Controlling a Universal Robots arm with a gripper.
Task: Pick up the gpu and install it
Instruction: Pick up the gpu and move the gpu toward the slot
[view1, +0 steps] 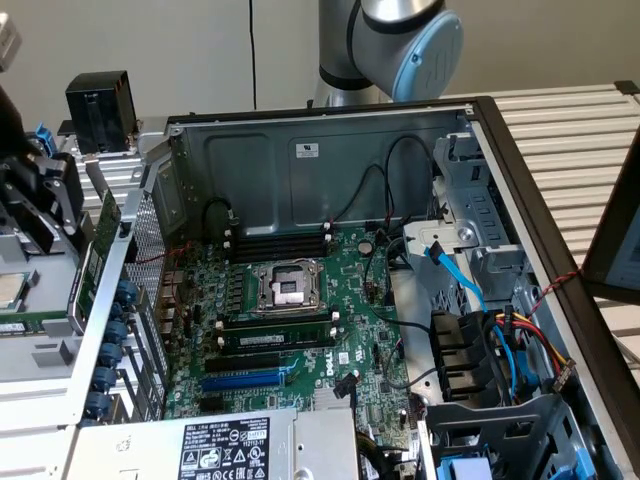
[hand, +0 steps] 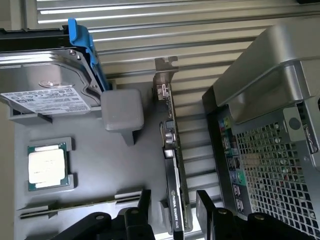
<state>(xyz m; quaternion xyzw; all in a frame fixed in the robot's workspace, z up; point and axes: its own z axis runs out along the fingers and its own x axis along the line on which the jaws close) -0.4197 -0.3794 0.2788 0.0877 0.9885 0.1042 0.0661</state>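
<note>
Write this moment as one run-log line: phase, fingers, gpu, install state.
phase: pre-grasp | fingers: open, straddling gpu | gpu: on edge in grey holder | install: not done

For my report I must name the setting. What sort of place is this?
Probably a computer assembly or repair workbench: an open computer case with its motherboard, and a loose hard drive, processor and graphics card set in grey holders beside it.
</note>
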